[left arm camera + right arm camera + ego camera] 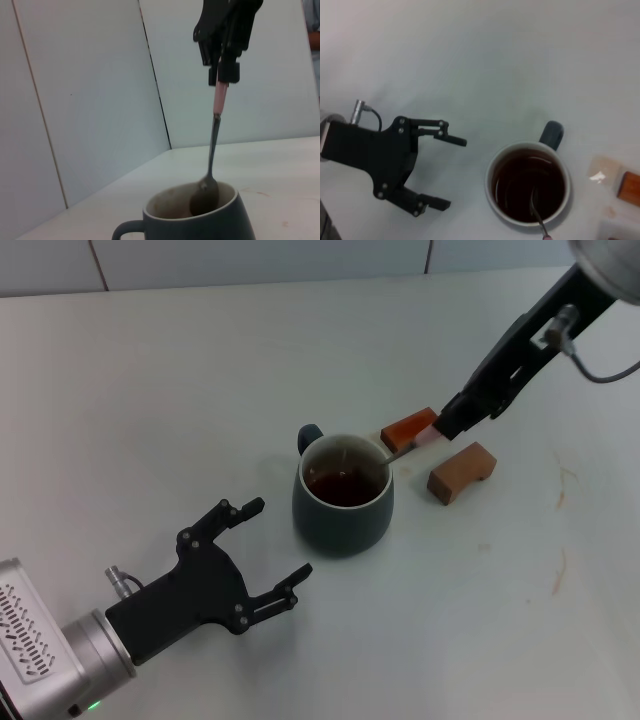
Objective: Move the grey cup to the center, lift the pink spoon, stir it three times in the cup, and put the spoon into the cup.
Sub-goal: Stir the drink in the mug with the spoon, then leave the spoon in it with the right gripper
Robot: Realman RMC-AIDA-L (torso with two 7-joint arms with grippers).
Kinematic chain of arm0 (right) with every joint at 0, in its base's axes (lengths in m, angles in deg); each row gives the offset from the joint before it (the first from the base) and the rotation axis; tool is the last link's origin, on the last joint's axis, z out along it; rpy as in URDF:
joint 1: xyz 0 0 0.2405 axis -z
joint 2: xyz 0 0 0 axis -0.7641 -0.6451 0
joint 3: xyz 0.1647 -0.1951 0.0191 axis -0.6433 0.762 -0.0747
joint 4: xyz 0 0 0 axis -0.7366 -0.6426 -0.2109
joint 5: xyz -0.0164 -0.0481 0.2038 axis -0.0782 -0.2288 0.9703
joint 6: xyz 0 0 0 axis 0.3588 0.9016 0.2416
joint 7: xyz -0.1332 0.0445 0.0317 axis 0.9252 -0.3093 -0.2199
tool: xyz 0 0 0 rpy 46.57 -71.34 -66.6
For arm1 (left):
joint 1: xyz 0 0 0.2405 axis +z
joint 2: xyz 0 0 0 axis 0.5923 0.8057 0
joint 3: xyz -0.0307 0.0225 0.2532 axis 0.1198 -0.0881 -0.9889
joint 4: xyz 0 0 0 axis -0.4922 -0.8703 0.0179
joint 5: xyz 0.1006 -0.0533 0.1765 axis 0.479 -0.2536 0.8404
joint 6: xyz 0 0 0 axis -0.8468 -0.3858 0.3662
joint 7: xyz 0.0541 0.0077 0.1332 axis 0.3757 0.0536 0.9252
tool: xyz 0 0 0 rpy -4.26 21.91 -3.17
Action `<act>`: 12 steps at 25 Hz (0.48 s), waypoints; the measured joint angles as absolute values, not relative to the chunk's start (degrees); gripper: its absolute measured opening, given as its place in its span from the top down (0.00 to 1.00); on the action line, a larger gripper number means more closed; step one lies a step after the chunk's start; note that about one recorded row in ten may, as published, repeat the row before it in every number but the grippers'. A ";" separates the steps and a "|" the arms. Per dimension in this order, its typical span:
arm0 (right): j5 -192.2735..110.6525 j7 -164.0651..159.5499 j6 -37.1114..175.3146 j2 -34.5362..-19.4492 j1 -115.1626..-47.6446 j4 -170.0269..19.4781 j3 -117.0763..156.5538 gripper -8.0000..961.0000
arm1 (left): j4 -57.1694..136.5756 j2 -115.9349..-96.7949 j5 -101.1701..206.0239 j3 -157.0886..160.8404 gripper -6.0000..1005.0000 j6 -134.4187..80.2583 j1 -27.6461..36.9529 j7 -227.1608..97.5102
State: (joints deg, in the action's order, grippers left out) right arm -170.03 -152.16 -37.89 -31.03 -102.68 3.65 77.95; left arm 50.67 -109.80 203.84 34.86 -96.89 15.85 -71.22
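Note:
The grey cup [343, 502] stands near the table's middle, handle turned to the far side, with dark brown liquid inside. My right gripper [450, 425] is shut on the pink handle of the pink spoon [405, 450], whose metal bowl dips into the cup at its right rim. In the left wrist view the spoon [215, 140] hangs steeply from the right gripper [224, 75] into the cup [200, 220]. In the right wrist view the spoon neck [536, 210] stands above the liquid of the cup [527, 185]. My left gripper [278, 538] is open and empty, just left of the cup, and also shows in the right wrist view [454, 173].
Two brown wooden blocks lie right of the cup: an orange-brown one [410, 427] under the right gripper and a lighter one [462, 472] beside it. A few brown stains [562, 490] mark the table at the right.

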 joint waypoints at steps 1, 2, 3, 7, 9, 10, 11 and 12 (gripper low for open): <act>-170.11 -151.94 -37.53 -31.09 -103.09 2.40 78.34 0.86 | 50.68 -109.81 203.82 34.86 0.14 -96.88 15.84 -71.25; -170.14 -151.80 -37.17 -31.13 -103.49 1.25 78.76 0.86 | 50.68 -109.81 203.81 34.86 0.14 -96.89 15.83 -71.26; -170.15 -151.72 -36.90 -31.17 -103.85 0.32 79.16 0.86 | 50.68 -109.82 203.82 34.86 0.14 -96.88 15.83 -71.27; -170.17 -150.97 -35.15 -31.69 -105.52 -3.40 79.95 0.86 | 50.70 -109.83 203.84 34.86 0.14 -96.89 15.83 -71.15; -170.19 -150.47 -33.70 -31.82 -106.39 -5.14 80.01 0.86 | 50.70 -109.84 203.86 34.86 0.14 -96.89 15.83 -71.10; -170.24 -150.25 -32.82 -31.82 -106.84 -6.03 80.02 0.86 | 50.70 -109.84 203.88 34.86 0.14 -96.97 15.85 -71.10; -170.36 -149.94 -32.08 -31.83 -107.20 -6.85 80.02 0.86 | 50.70 -109.84 203.87 34.85 0.14 -97.03 15.88 -71.09; -170.64 -149.63 -31.25 -31.81 -107.65 -7.85 79.90 0.86 | 50.70 -109.84 203.83 34.86 0.14 -97.07 15.93 -71.09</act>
